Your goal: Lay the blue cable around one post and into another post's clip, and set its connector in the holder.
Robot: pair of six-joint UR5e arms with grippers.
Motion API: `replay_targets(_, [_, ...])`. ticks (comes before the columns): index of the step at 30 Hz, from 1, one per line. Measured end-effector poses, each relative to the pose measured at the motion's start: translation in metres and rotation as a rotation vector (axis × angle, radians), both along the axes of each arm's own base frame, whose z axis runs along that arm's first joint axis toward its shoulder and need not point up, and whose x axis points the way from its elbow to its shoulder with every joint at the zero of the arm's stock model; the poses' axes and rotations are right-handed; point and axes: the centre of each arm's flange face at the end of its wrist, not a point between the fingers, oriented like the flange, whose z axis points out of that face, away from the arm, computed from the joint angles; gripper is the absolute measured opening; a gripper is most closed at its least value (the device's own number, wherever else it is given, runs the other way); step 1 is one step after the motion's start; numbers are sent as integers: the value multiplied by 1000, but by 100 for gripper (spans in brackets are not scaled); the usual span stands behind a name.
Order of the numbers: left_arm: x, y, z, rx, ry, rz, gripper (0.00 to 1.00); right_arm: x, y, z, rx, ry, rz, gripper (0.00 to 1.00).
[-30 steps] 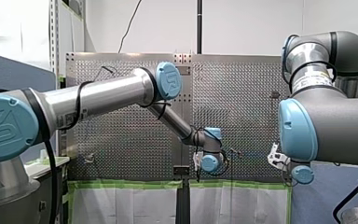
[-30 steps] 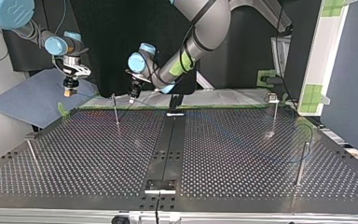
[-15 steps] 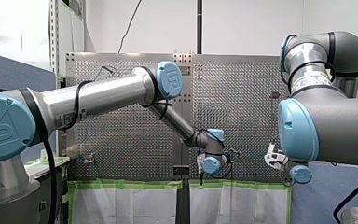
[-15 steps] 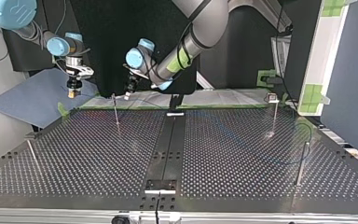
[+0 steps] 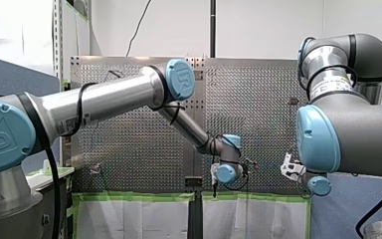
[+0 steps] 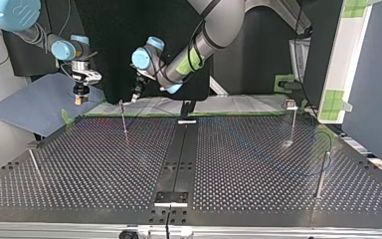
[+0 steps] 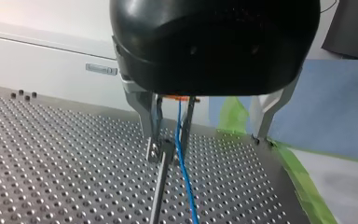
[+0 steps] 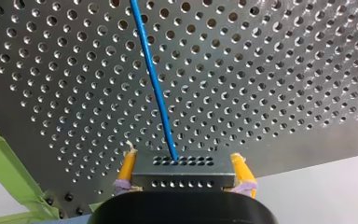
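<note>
My left gripper (image 7: pixel 170 147) narrow, blue cable (image 7: pixel 185 182) passing between fingers, post (image 7: pixel 158 196) just under tips at 6 o'clock. My right gripper (image 8: pixel 185 169) clamps connector (image 8: pixel 182 178) near perforated table's (image 6: pixel 104 169) 11 o'clock corner, top view.

Risk, my guess: taut cable misses clip or bends post.

Count: four posts, one cable, one connector.

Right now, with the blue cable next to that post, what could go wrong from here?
First, the blue cable hangs from my left pincer just beside the post, so the pincer may knock the post, or the cable may slip past its top. Second, my right pincer holds the connector only by its sides. A hard tug along the straight-running cable could drag it out.
</note>
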Motion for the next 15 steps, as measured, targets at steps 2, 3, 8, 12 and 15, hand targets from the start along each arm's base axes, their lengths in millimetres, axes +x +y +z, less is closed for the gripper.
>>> replay_targets(2, [-2, -2, 2, -1, -2, -5, 99, 0, 0, 0, 1, -1, 0, 0])
replay_targets(3, [-4, -3, 3, -1, -3, -7, 99, 1, 0, 0, 1, -2, 0, 0])
replay_targets(8, [-12, -10, 4, 5, -8, -23, 99, 1, 0, 0, 1, -2, 1, 0])
replay_targets(12, [-17, -16, 7, 6, -15, -32, 99, 1, 0, 0, 3, -3, 0, 0])
replay_targets(15, [-19, -21, 11, 14, -25, -38, 99, 1, 1, 0, 4, -3, 0, 0])
